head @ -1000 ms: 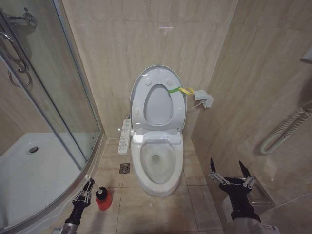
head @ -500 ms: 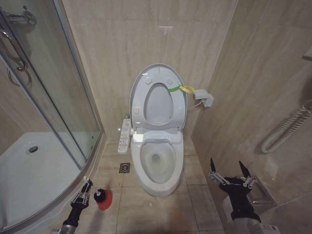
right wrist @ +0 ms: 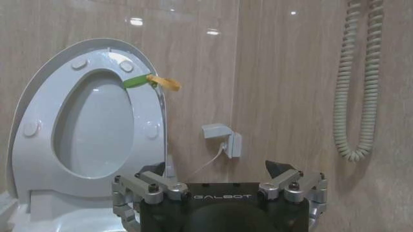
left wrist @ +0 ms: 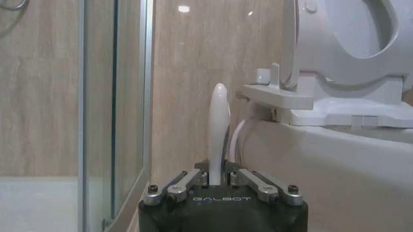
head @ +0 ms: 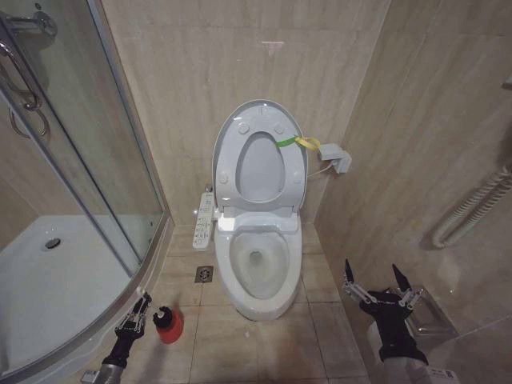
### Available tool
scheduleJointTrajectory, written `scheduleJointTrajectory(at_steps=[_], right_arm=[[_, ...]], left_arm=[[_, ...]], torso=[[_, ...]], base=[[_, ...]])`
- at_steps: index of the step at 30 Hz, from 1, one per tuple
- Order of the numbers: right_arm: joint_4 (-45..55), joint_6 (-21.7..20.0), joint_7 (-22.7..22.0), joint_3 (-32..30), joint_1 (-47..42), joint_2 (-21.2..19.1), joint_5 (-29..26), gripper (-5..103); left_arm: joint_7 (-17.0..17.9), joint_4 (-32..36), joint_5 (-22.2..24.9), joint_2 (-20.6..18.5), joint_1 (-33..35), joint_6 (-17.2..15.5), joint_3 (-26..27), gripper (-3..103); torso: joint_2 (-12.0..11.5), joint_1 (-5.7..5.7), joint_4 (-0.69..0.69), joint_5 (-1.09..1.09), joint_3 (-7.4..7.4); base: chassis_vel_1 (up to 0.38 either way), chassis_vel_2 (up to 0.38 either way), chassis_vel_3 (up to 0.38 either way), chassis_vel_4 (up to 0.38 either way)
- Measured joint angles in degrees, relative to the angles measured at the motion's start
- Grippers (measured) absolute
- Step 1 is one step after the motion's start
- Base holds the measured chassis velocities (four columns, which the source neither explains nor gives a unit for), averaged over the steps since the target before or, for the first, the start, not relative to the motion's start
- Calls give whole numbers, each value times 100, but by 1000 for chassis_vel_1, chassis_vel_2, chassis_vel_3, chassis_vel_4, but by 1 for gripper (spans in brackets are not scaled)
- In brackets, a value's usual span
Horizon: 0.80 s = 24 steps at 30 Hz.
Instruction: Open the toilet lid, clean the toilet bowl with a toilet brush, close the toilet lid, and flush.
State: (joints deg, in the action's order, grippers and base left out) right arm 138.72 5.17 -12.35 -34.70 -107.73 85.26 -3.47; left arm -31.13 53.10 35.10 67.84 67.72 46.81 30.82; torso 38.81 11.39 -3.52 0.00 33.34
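Currently the toilet lid [head: 260, 128] is raised with the seat against the back wall, strap loop [head: 298, 144] at its edge, and the toilet bowl [head: 258, 260] is exposed. The white handle of the toilet brush [left wrist: 218, 130] is clamped upright in the left gripper [head: 138, 310], low at floor level beside the shower glass [head: 72, 160]. The red holder cup [head: 168, 326] is seen just beside that gripper. The right gripper [head: 376, 282] is held low by the right wall, fingers spread apart, nothing gripped.
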Motion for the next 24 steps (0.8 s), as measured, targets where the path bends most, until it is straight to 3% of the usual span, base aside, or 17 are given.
scheduleJointTrajectory(at_steps=[13,24], right_arm=[[0,0,0,0,0,0,0,100],[0,0,0,0,0,0,0,100]], left_arm=[[-225,-237,111,-11,-241,2,-111,15],[-219,-251,133,27,-263,2,-161,15]], torso=[[-23,-7,0,0,-16],[-97,-42,0,0,-56]], base=[[0,0,0,0],[0,0,0,0]])
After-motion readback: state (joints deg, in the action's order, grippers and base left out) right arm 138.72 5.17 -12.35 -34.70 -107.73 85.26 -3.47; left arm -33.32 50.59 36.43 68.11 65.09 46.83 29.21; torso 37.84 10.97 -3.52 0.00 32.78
